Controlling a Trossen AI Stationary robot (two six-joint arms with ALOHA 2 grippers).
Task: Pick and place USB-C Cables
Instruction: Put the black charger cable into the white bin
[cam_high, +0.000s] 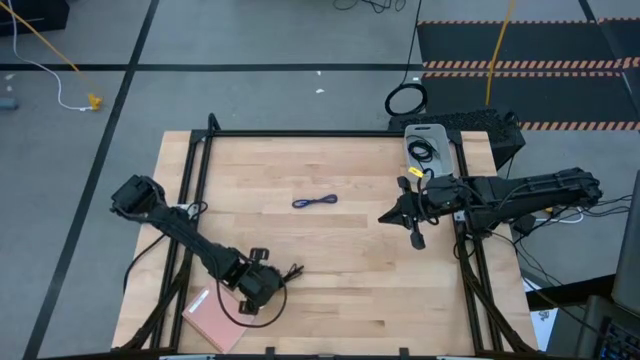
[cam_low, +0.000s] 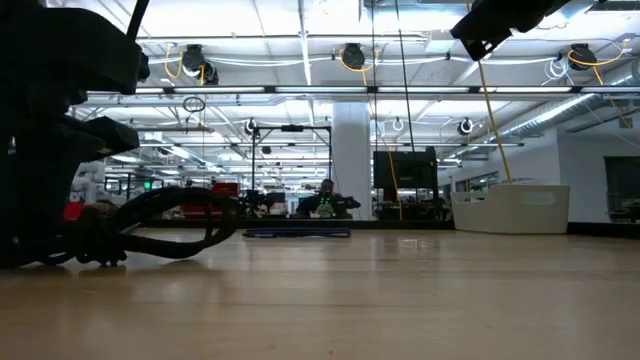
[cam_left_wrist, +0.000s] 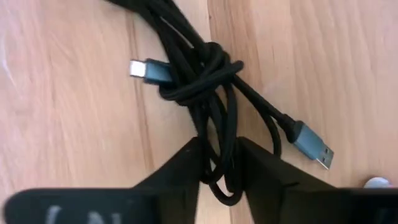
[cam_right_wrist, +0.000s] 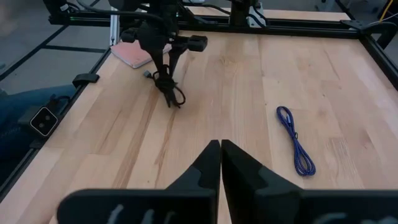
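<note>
Left wrist view: left tool fingers pinching knotted black cable strands on table; right tool closed, empty.

Left hand hides part of the black cable.
</note>
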